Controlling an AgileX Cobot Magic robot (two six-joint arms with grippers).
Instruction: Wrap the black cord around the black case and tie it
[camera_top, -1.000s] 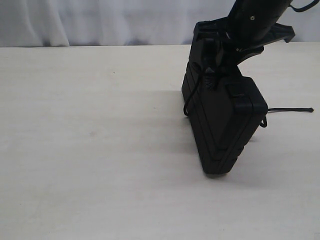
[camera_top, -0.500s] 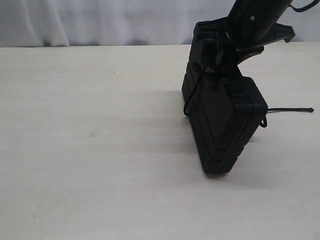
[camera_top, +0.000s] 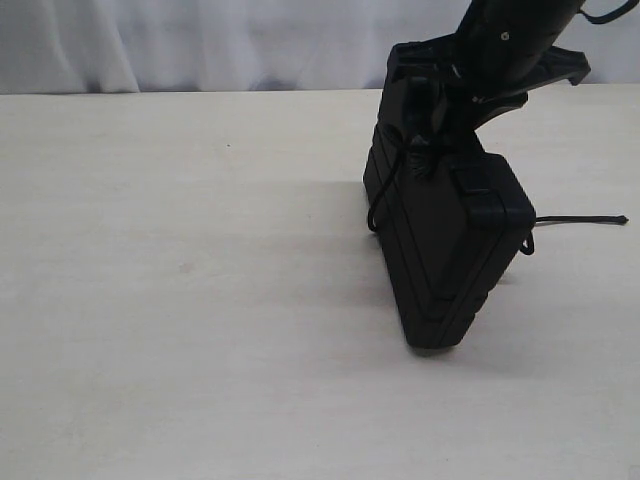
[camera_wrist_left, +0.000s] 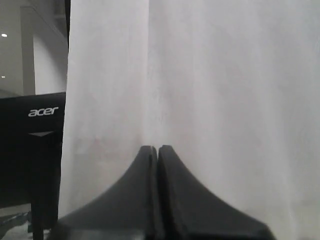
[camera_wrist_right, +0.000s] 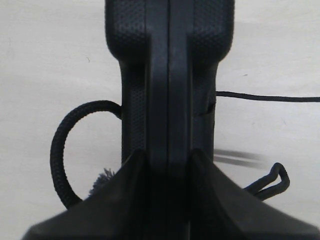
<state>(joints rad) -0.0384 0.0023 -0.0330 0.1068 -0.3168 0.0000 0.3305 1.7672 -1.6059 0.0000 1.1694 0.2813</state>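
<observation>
The pale surface (camera_top: 200, 300) fills most of my exterior view, with a white curtain (camera_top: 200, 45) hanging behind its far edge. Right of the middle, the black case (camera_top: 440, 250) is up on its narrow edge and leaning a little. Its low end is down at the surface, though I cannot tell whether it rests there or hangs just clear. My right hand (camera_top: 430, 110) comes down from above and pinches the case at its upper end. In the right wrist view, the hand (camera_wrist_right: 166, 160) has one finger on each broad face, with the seam of the case running between them. My left hand (camera_wrist_left: 157, 152) is well away from all this. Its fingers are pressed together with nothing between them, and it points at the white curtain with a dark monitor (camera_wrist_left: 35, 150) off to one side. The black cord (camera_top: 580, 219) trails flat across the surface from one side of the case. On the other side it bows out in a loop (camera_wrist_right: 57, 150) that touches the case. A small frayed tuft (camera_wrist_right: 102, 177) sits by that loop, just beside one finger.
</observation>
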